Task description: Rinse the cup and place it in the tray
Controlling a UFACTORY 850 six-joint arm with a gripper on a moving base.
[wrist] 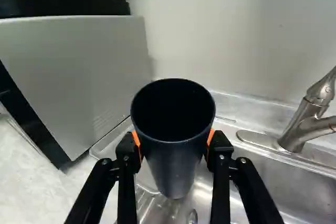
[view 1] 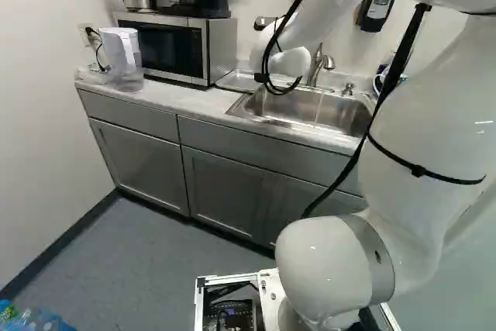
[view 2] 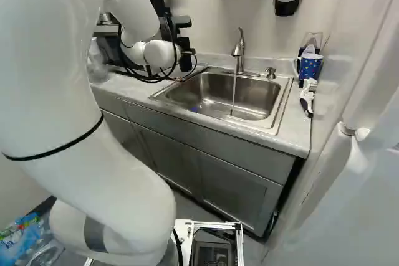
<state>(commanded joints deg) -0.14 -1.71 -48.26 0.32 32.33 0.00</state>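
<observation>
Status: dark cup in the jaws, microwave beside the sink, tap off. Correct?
Not quite: the tap is running. The right base view shows a thin stream falling into the sink. Rest holds: dark cup in the jaws, microwave beside the sink.

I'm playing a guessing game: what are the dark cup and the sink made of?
The cup looks like plastic with a dull, smooth finish, because it shines only softly, though painted metal could look similar. The sink looks like satiny metal, probably stainless steel: it's silvery grey with blurry bright streaks.
</observation>
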